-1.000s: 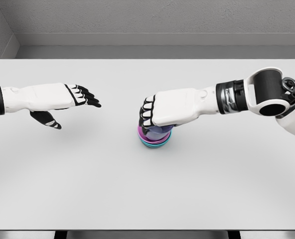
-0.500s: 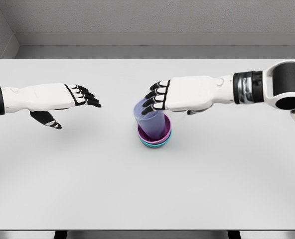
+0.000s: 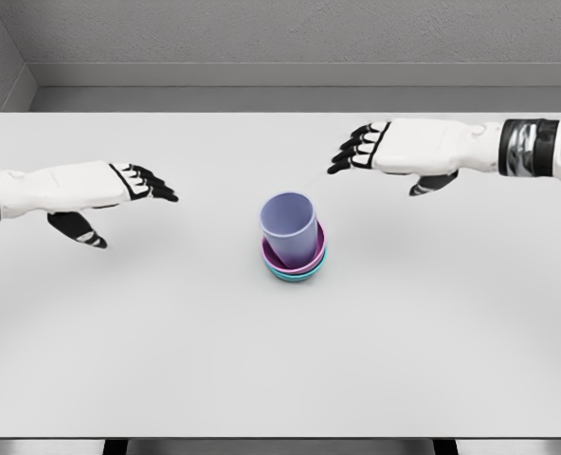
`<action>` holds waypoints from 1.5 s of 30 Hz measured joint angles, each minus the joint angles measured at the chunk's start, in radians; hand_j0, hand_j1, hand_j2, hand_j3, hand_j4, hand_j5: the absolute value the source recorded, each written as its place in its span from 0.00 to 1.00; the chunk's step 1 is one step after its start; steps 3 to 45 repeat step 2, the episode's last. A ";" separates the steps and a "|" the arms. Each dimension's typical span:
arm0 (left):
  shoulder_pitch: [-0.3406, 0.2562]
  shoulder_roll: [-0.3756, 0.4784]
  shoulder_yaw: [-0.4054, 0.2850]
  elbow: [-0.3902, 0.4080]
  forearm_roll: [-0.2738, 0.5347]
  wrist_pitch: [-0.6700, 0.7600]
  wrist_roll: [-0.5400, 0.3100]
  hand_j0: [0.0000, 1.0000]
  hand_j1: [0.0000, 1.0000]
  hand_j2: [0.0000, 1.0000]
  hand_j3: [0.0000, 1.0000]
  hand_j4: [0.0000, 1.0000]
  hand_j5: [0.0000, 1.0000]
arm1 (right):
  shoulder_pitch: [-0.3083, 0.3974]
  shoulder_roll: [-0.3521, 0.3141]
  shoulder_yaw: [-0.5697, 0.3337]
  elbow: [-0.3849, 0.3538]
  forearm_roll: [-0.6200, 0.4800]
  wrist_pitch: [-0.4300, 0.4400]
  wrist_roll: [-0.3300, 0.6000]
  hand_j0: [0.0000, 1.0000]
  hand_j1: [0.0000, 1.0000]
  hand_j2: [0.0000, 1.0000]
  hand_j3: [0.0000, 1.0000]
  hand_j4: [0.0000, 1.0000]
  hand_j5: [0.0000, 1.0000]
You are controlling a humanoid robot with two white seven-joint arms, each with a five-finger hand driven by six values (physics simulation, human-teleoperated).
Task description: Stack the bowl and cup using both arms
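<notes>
**Stack assembled; both hands clear of it**

The lavender cup (image 3: pixel 289 227) stands inside the nested bowls (image 3: pixel 297 265), a pink one seated in a teal one, near the middle of the white table (image 3: pixel 167 360). The cup leans slightly toward the left but rests within the bowl rim. Nothing touches the stack. On this evidence the stacking appears complete; what remains, at most, is for the arms to retire, and to confirm that the tilted cup stays put.

The right hand (image 3: pixel 394 150) hovers above and to the right of the stack, well apart from it, fingers extended and loosely spread, holding nothing. The left hand (image 3: pixel 100 190) hangs over the table's left side, fingers out and thumb dropped below, likewise empty.

Compared with half a second ago, the right hand has lifted off the cup's rim and drawn back toward the upper right. The left hand has shifted slightly leftward. The cup remains in the bowls, leaning less than before.
</notes>
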 measured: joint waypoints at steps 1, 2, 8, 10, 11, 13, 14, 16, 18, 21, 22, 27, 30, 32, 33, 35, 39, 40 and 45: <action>0.000 0.000 0.002 0.004 0.001 0.000 0.000 1.00 1.00 1.00 1.00 1.00 1.00 | 0.000 0.000 -0.002 0.003 0.000 0.000 0.000 1.00 1.00 1.00 1.00 1.00 1.00; 0.002 0.000 0.004 0.006 0.001 0.000 0.000 1.00 1.00 1.00 1.00 1.00 1.00 | 0.000 0.000 -0.003 0.005 0.000 0.000 0.000 1.00 1.00 1.00 1.00 1.00 1.00; 0.002 0.000 0.004 0.006 0.001 0.000 0.000 1.00 1.00 1.00 1.00 1.00 1.00 | 0.000 0.000 -0.003 0.005 0.000 0.000 0.000 1.00 1.00 1.00 1.00 1.00 1.00; 0.002 0.000 0.004 0.006 0.001 0.000 0.000 1.00 1.00 1.00 1.00 1.00 1.00 | 0.000 0.000 -0.003 0.005 0.000 0.000 0.000 1.00 1.00 1.00 1.00 1.00 1.00; 0.002 0.000 0.004 0.006 0.001 0.000 0.000 1.00 1.00 1.00 1.00 1.00 1.00 | 0.000 0.000 -0.003 0.005 0.000 0.000 0.000 1.00 1.00 1.00 1.00 1.00 1.00; 0.002 0.000 0.004 0.006 0.001 0.000 0.000 1.00 1.00 1.00 1.00 1.00 1.00 | 0.000 0.000 -0.003 0.005 0.000 0.000 0.000 1.00 1.00 1.00 1.00 1.00 1.00; 0.002 0.000 0.004 0.006 0.001 0.000 0.000 1.00 1.00 1.00 1.00 1.00 1.00 | 0.000 0.000 -0.003 0.005 0.000 0.000 0.000 1.00 1.00 1.00 1.00 1.00 1.00; 0.002 0.000 0.004 0.006 0.001 0.000 0.000 1.00 1.00 1.00 1.00 1.00 1.00 | 0.000 0.000 -0.003 0.005 0.000 0.000 0.000 1.00 1.00 1.00 1.00 1.00 1.00; 0.002 0.000 0.004 0.006 0.001 0.000 0.000 1.00 1.00 1.00 1.00 1.00 1.00 | 0.000 0.000 -0.003 0.005 0.000 0.000 0.000 1.00 1.00 1.00 1.00 1.00 1.00; 0.002 0.000 0.004 0.006 0.001 0.000 0.000 1.00 1.00 1.00 1.00 1.00 1.00 | 0.000 0.000 -0.003 0.005 0.000 0.000 0.000 1.00 1.00 1.00 1.00 1.00 1.00; 0.002 0.000 0.004 0.006 0.001 0.000 0.000 1.00 1.00 1.00 1.00 1.00 1.00 | 0.000 0.000 -0.003 0.005 0.000 0.000 0.000 1.00 1.00 1.00 1.00 1.00 1.00; 0.002 0.000 0.004 0.006 0.001 0.000 0.000 1.00 1.00 1.00 1.00 1.00 1.00 | 0.000 0.000 -0.003 0.005 0.000 0.000 0.000 1.00 1.00 1.00 1.00 1.00 1.00; 0.002 0.000 0.004 0.006 0.001 0.000 0.000 1.00 1.00 1.00 1.00 1.00 1.00 | 0.000 0.000 -0.003 0.005 0.000 0.000 0.000 1.00 1.00 1.00 1.00 1.00 1.00; 0.002 0.000 0.004 0.006 0.001 0.000 0.000 1.00 1.00 1.00 1.00 1.00 1.00 | 0.000 0.000 -0.003 0.005 0.000 0.000 0.000 1.00 1.00 1.00 1.00 1.00 1.00; 0.002 0.000 0.004 0.006 0.001 0.000 0.000 1.00 1.00 1.00 1.00 1.00 1.00 | 0.000 0.000 -0.003 0.005 0.000 0.000 0.000 1.00 1.00 1.00 1.00 1.00 1.00; 0.002 0.000 0.004 0.006 0.001 0.000 0.000 1.00 1.00 1.00 1.00 1.00 1.00 | 0.000 0.000 -0.003 0.005 0.000 0.000 0.000 1.00 1.00 1.00 1.00 1.00 1.00; 0.002 0.000 0.004 0.006 0.001 0.000 0.000 1.00 1.00 1.00 1.00 1.00 1.00 | 0.000 0.000 -0.003 0.005 0.000 0.000 0.000 1.00 1.00 1.00 1.00 1.00 1.00; 0.002 0.000 0.004 0.006 0.001 0.000 0.000 1.00 1.00 1.00 1.00 1.00 1.00 | 0.000 0.000 -0.003 0.005 0.000 0.000 0.000 1.00 1.00 1.00 1.00 1.00 1.00; 0.002 0.000 0.004 0.006 0.001 0.000 0.000 1.00 1.00 1.00 1.00 1.00 1.00 | 0.000 0.000 -0.003 0.005 0.000 0.000 0.000 1.00 1.00 1.00 1.00 1.00 1.00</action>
